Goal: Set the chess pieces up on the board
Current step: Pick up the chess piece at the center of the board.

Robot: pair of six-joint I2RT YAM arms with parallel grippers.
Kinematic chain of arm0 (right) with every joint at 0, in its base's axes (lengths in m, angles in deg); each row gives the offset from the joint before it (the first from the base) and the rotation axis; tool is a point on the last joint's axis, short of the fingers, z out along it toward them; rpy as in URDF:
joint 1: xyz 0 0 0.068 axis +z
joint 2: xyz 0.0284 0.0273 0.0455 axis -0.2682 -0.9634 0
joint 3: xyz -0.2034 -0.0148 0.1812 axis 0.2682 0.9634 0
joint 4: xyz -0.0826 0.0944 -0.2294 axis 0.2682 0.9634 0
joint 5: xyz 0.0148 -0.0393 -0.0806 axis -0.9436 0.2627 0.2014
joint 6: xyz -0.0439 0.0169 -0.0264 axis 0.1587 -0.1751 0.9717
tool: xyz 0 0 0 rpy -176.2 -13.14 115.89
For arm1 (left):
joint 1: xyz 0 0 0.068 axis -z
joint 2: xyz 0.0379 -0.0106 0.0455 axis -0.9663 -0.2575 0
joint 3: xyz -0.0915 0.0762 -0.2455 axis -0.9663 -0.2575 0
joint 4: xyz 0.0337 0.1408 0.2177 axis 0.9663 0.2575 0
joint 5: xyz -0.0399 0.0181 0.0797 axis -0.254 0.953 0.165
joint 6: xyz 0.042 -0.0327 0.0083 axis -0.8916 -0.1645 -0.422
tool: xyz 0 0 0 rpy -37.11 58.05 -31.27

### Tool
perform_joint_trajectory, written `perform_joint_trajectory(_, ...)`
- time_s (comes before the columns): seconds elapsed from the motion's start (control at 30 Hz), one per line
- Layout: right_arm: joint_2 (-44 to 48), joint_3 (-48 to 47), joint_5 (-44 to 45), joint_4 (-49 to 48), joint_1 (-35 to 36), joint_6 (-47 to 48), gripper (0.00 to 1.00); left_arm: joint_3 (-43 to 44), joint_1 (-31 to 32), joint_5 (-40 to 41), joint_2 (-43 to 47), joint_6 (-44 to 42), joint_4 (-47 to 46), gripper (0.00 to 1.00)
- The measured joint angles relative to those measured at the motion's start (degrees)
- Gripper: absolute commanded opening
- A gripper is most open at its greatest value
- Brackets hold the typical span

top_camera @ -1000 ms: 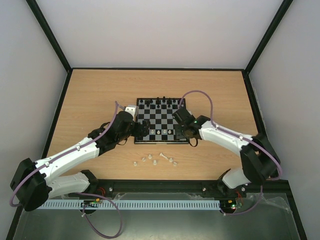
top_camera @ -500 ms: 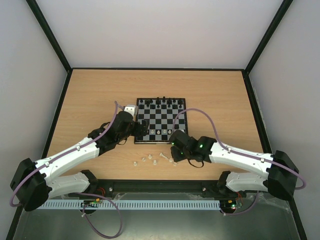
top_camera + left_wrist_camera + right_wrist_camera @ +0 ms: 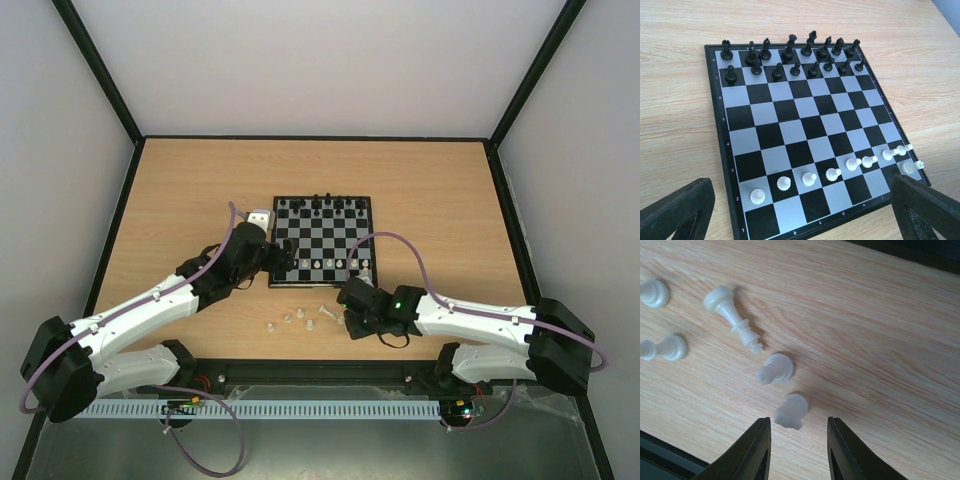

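The board (image 3: pixel 322 232) lies mid-table, with black pieces (image 3: pixel 790 50) along its far side. A row of white chess pieces (image 3: pixel 832 173) stands on its near side, and one more (image 3: pixel 912 166) is at the near right corner. Several loose white chess pieces (image 3: pixel 300 316) are on the wood in front of the board. My right gripper (image 3: pixel 349 312) hovers low over them, open and holding nothing. In the right wrist view an upright piece (image 3: pixel 790 411) stands just ahead of the right gripper (image 3: pixel 797 442). My left gripper (image 3: pixel 800 220) stands wide open at the board's near left edge.
Other upright white pieces (image 3: pixel 775 369) and a taller fallen one (image 3: pixel 732 317) are to the left of the right fingers. The table's dark front rail (image 3: pixel 320 370) runs close in front of the loose pieces. Black frame posts border the table.
My right arm has pulled back from the board's near right corner to the loose pieces, leaving a white piece standing there, and its jaws have opened a little. The left arm has not moved.
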State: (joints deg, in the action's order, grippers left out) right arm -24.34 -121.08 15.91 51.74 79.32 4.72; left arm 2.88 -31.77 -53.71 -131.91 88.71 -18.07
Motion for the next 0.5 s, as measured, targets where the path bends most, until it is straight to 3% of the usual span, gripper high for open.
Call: perform_joint_trajectory(0.5,-2.8,1.3,-1.2,-4.1,1.1,-0.1,0.29,0.0,-0.1,0.1,0.0,0.0,0.0,0.99)
